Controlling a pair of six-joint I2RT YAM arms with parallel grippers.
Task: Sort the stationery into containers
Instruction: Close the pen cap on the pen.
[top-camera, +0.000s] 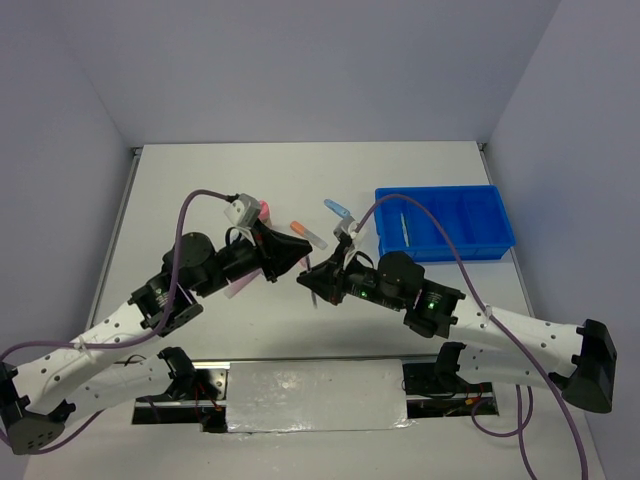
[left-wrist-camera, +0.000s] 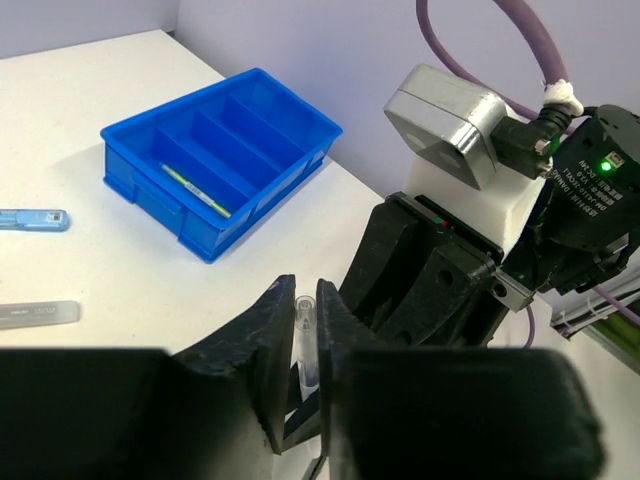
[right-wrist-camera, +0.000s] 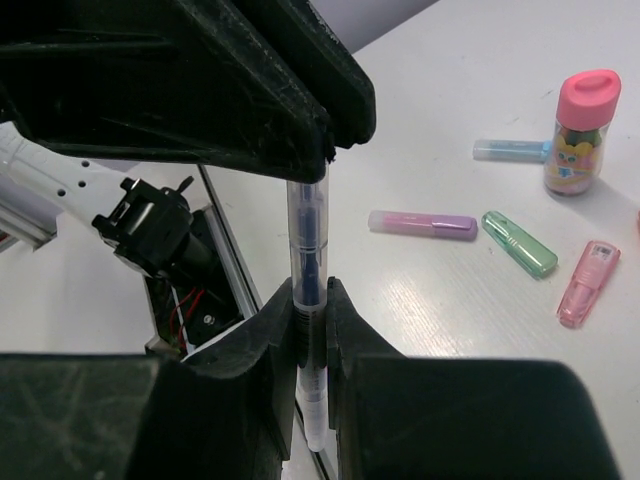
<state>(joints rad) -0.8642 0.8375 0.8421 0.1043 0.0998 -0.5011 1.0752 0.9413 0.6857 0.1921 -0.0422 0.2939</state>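
A clear grey pen (right-wrist-camera: 305, 255) with a dark core is held above the table between both grippers. My right gripper (right-wrist-camera: 311, 305) is shut on its middle. My left gripper (left-wrist-camera: 305, 300) is shut on its other end (left-wrist-camera: 306, 335), and its fingers (right-wrist-camera: 260, 100) meet the pen from above in the right wrist view. The two grippers meet at the table's middle (top-camera: 306, 270). The blue tray (top-camera: 500, 228) stands at the far right with a thin yellow pen (left-wrist-camera: 195, 188) in one compartment.
On the table lie a lilac stick (right-wrist-camera: 422, 224), a green stick (right-wrist-camera: 520, 243), a pink stick (right-wrist-camera: 588, 283), a blue stick (right-wrist-camera: 510, 150) and a pink-capped bottle (right-wrist-camera: 578, 130). An orange stick (top-camera: 300, 228) and another blue stick (top-camera: 338, 209) lie beyond the grippers.
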